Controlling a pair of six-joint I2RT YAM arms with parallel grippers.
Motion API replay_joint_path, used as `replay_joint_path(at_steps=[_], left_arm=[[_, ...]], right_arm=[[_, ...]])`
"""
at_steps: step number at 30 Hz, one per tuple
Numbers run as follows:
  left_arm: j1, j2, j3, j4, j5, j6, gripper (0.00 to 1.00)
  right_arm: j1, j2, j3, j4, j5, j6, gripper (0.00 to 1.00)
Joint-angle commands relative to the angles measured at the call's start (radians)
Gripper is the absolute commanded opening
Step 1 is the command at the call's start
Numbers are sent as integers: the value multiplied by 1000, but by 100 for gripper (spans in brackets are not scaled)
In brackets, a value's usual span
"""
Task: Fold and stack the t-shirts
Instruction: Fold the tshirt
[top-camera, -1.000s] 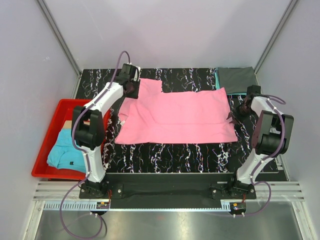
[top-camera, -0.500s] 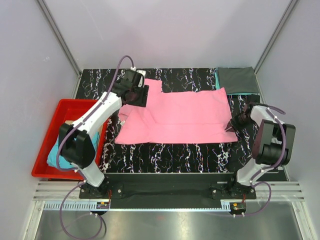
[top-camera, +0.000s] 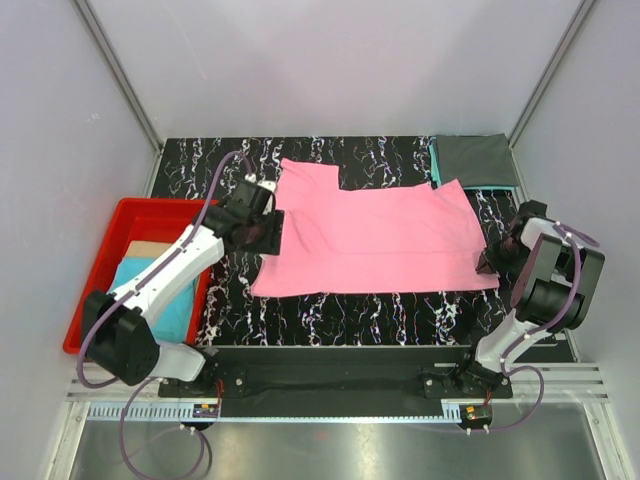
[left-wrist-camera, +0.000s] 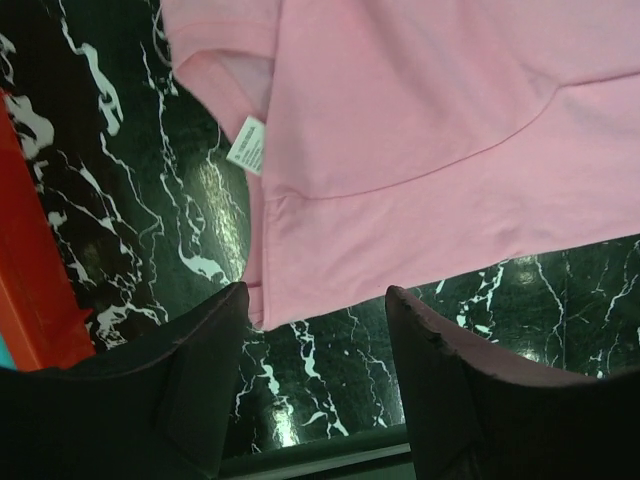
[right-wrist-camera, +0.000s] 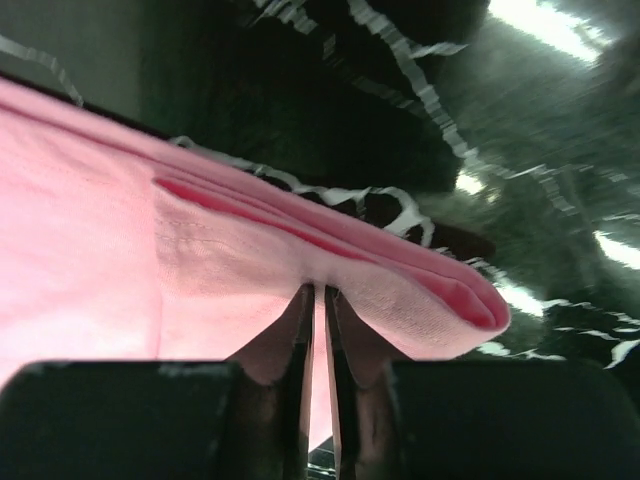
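Note:
The bright pink t-shirt lies spread flat on the black marbled table, one sleeve pointing to the far left. My right gripper is shut on the pink shirt's near right corner, pinching the hem. My left gripper is open and empty, well above the shirt's near left edge; a white label shows near the sleeve. A folded dark grey t-shirt lies on a teal one at the far right corner. A light blue t-shirt lies in the red bin.
The red plastic bin stands at the left of the table, also visible at the left edge of the left wrist view. Grey walls close in the table at back and sides. The table's front edge runs near the arm bases.
The pink shirt has slid right and toward the front, pulled by the right gripper. The left gripper has moved from the far left sleeve toward the front, to the shirt's near left edge.

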Motion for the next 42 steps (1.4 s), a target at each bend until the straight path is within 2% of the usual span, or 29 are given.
replay_joint_path(at_steps=[1,5,8,13,15,21,25,29,31,34,35,37,42], left_arm=[[-4,-54,-69,47,7,-55,61],[-15,-121,-150,69,73,-111,60],[-18,-153,-225,98,87,-143,60],[-18,-118,-342,211,211,-184,59],[-18,-105,-359,224,220,-187,59],[-18,-14,-348,258,148,-138,57],[-18,55,-316,296,159,-135,55],[-18,127,-293,267,133,-134,52],[-18,142,-287,250,108,-131,48],[-18,159,-266,222,99,-115,24],[-18,168,-252,209,67,-109,14],[-18,182,-201,160,18,-82,5],[-18,242,-117,74,-64,-37,0]], right_arm=[[-76,37,-40,16,143,-38,16],[-143,-12,-60,1,139,-33,16],[-147,-58,-56,-19,150,-33,16],[-147,-89,-51,-22,133,-30,16],[-147,-86,-47,-26,133,-32,16],[-147,-89,-56,-7,131,-49,16],[-147,-92,-60,-6,131,-61,15],[-148,-100,-59,-4,139,-70,16],[-148,-103,-59,-3,136,-72,16],[-148,-104,-59,2,140,-75,16],[-147,-104,-63,5,142,-75,16],[-148,-103,-65,7,143,-76,15],[-148,-100,-65,-3,169,-85,16]])
